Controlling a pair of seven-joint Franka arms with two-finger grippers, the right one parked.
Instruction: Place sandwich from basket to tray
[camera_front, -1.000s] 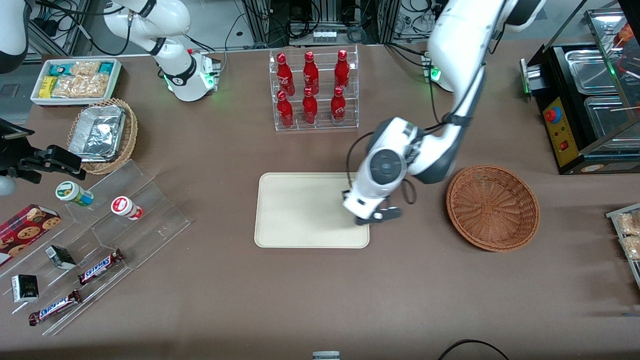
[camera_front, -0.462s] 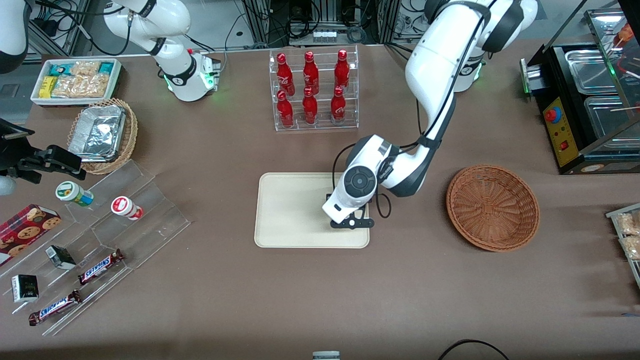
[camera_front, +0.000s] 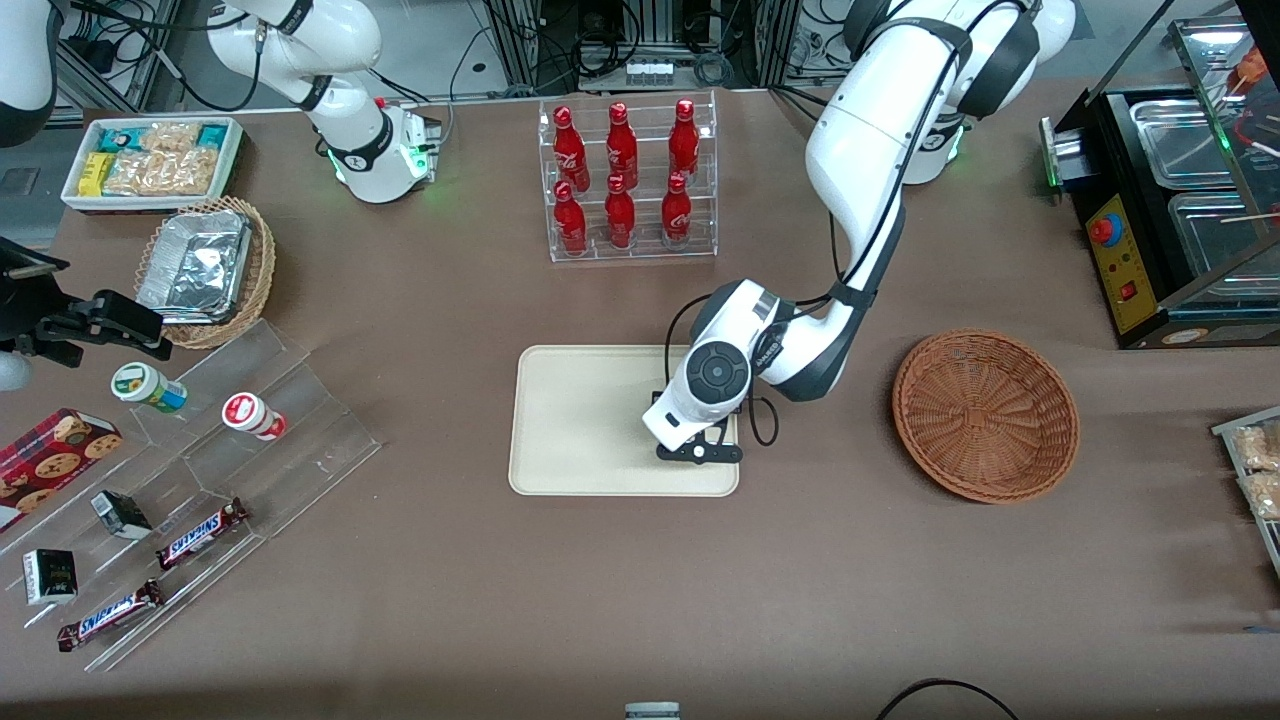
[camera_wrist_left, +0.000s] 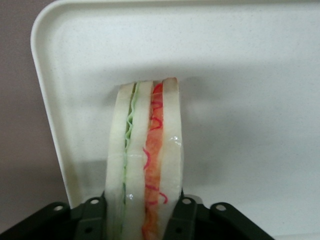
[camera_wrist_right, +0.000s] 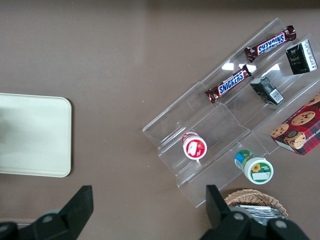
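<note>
From the front, the gripper (camera_front: 699, 452) is sitting low over the cream tray (camera_front: 580, 420), at its edge nearest the woven basket (camera_front: 985, 415). Up close at the wrist, the fingers (camera_wrist_left: 184, 216) are clamping the sandwich (camera_wrist_left: 145, 160), its striped cut edge running lengthwise away from them, tip nearing the tray's rounded corner.

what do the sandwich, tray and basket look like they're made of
Sandwich, held in the hand over the tray: glossy and stiff, its filling looks painted, so likely a plastic replica. Tray: cream, matte, faintly speckled, probably moulded plastic. Basket: reddish-brown woven strands, wicker or rattan.
</note>
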